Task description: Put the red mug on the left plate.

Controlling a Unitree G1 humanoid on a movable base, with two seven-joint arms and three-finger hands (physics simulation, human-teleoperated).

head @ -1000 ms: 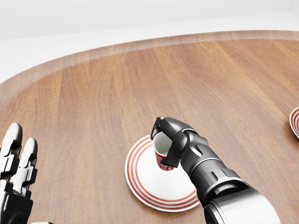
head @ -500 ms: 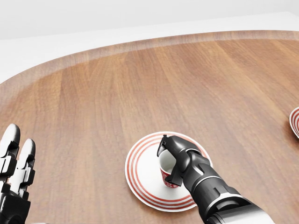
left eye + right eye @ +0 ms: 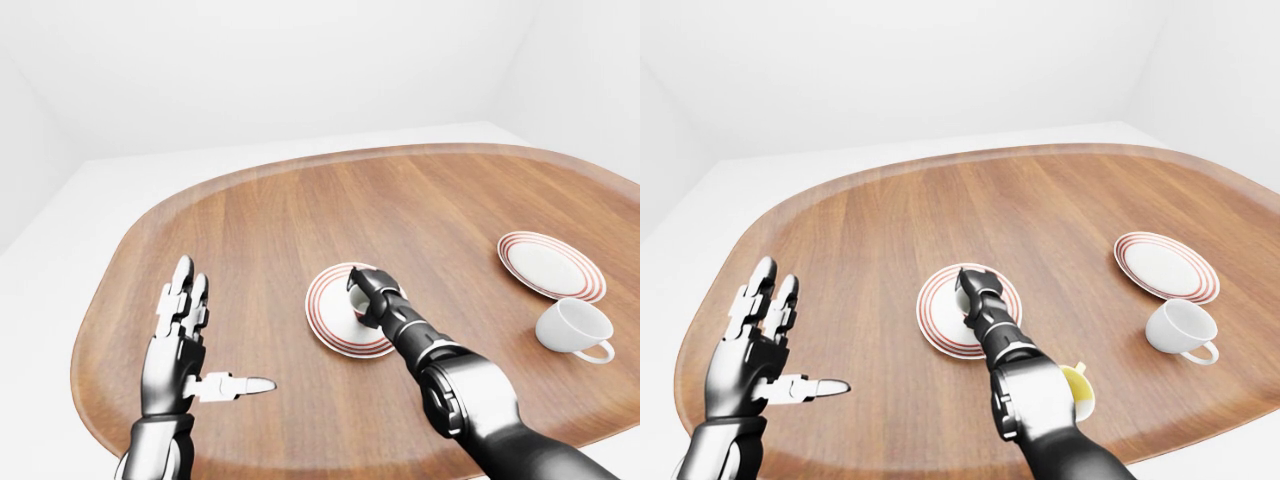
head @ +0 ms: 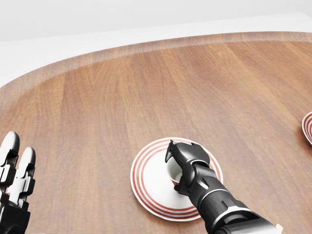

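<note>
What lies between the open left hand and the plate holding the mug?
Nothing: in the left-eye view only bare wooden table separates the left hand from the left plate, where the right hand grips the red mug.

No writing, label, brand, number or sign can be read anywhere in these views. The only markings are plain red rings around the rim of the left plate [image 4: 146, 192] and the right plate [image 3: 551, 266].

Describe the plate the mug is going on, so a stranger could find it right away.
On the wooden table two red-ringed plates sit. The left plate lies near the middle, under the right hand closed on the red mug. The other plate sits far right, beside a white mug.
</note>
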